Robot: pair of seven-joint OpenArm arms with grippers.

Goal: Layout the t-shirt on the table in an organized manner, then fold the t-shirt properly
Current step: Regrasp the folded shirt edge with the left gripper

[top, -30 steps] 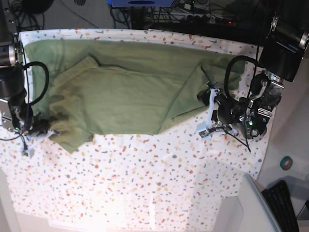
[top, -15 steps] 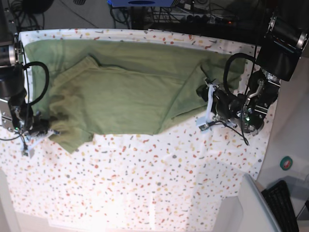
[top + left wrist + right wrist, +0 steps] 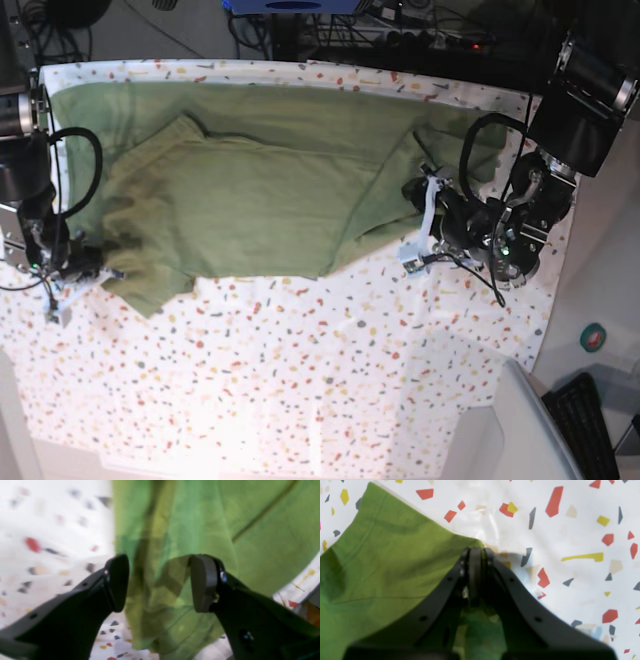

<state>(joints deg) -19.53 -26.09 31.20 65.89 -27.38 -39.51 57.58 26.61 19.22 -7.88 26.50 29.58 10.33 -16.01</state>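
Observation:
The olive-green t-shirt (image 3: 250,180) lies spread over the far half of the speckled table (image 3: 300,380), with folds at both ends. My left gripper (image 3: 414,222) is open at the shirt's right edge. In the left wrist view its fingers (image 3: 117,582) straddle a fold of the shirt (image 3: 175,542) without closing on it. My right gripper (image 3: 100,272) is shut on the shirt's lower left corner. In the right wrist view the jaws are pressed together on the green cloth (image 3: 382,567) at the gripper's tip (image 3: 475,552).
A roll of green tape (image 3: 594,337) lies off the table at the right. A grey bin edge (image 3: 530,420) and a keyboard (image 3: 590,420) sit at the lower right. Cables and equipment (image 3: 350,25) run behind the far edge.
My left gripper has moved left, closer onto the shirt's right edge. My right arm has not moved.

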